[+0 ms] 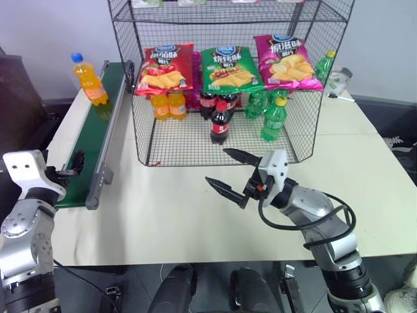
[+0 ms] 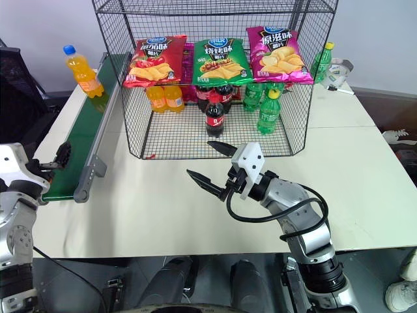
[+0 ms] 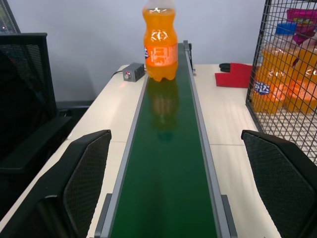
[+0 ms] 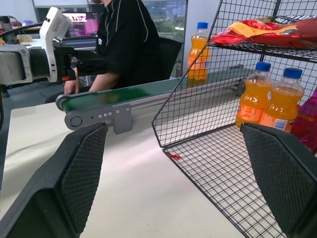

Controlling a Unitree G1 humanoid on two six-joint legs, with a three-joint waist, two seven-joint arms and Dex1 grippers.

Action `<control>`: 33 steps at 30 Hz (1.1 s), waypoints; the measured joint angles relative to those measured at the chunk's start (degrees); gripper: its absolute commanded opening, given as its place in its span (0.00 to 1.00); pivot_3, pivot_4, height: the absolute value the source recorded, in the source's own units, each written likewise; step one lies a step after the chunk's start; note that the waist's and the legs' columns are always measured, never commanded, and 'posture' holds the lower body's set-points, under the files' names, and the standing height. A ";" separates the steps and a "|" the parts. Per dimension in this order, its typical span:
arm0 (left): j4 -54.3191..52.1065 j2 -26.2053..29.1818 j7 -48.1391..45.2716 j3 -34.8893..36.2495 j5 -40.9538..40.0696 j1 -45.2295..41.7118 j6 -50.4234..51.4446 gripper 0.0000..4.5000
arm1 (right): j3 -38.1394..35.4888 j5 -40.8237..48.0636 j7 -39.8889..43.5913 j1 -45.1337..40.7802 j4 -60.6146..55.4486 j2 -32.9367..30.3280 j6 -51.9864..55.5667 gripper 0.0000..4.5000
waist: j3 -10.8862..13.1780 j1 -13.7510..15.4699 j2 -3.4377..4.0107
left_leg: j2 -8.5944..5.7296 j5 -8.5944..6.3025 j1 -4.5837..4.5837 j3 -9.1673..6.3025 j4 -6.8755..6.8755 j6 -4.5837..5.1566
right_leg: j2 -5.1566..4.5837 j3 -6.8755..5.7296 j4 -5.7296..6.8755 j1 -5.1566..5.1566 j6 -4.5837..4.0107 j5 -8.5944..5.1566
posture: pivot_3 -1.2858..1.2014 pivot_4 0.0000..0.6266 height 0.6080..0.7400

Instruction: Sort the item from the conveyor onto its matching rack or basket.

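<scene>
The item, an orange soda bottle (image 1: pixel 90 79) with a blue cap, stands upright at the far end of the dark-green conveyor (image 1: pixel 98 134). My left gripper (image 1: pixel 73 165) is open at the belt's near end, its two fingers (image 3: pixel 84 183) spread wider than the belt, and it looks along the belt at the distant bottle (image 3: pixel 160 44). The black wire rack (image 1: pixel 296 124) stands to the right of the belt. Over the bare table in front of the rack, my right gripper (image 1: pixel 217 166) is open and empty, pointing left towards the conveyor (image 4: pixel 124 101).
In the rack, three chip bags (image 1: pixel 228 68) lie on a tier above orange bottles (image 1: pixel 168 104), cola bottles (image 1: pixel 220 120) and green bottles (image 1: pixel 273 117). A grey control box (image 3: pixel 133 72) and a red cloth (image 3: pixel 235 74) lie by the belt's far end. A person (image 4: pixel 124 44) sits beyond the conveyor.
</scene>
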 measured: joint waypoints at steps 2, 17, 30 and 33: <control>0.00 0.00 -0.01 0.00 0.01 0.00 0.00 0.98 | 0.00 0.01 0.00 0.00 0.01 0.01 0.00 1.00 | 0.00 0.00 0.00 | 0.00 0.00 0.00 0.00 0.00 0.00 | 0.00 0.00 0.00 0.00 0.00 0.00 | 0.52 0.24 1.00; 0.41 0.04 0.24 0.00 0.51 -0.20 -0.35 0.98 | -0.02 -0.02 0.57 -0.44 2.82 0.14 -1.33 1.00 | 0.00 -0.01 0.00 | 0.00 0.00 0.00 0.00 0.00 0.00 | 0.00 0.00 0.00 0.00 0.00 0.00 | 0.52 0.24 1.00; 0.87 0.04 2.02 0.43 1.72 -0.57 -1.28 0.98 | 0.00 0.08 -0.31 -0.63 2.02 0.22 -0.90 1.00 | 0.00 -0.01 0.00 | 0.00 0.00 0.00 0.00 0.00 0.00 | 0.00 0.00 0.00 -0.01 0.00 0.00 | 0.52 0.24 1.00; 0.87 0.04 2.05 0.76 1.81 -0.51 -1.40 0.98 | 0.00 0.18 -0.43 -0.63 1.64 0.17 -0.47 1.00 | 0.00 0.00 0.00 | 0.00 0.00 0.00 0.00 0.00 0.00 | 0.00 0.00 0.00 0.00 0.00 0.00 | 0.52 0.24 1.00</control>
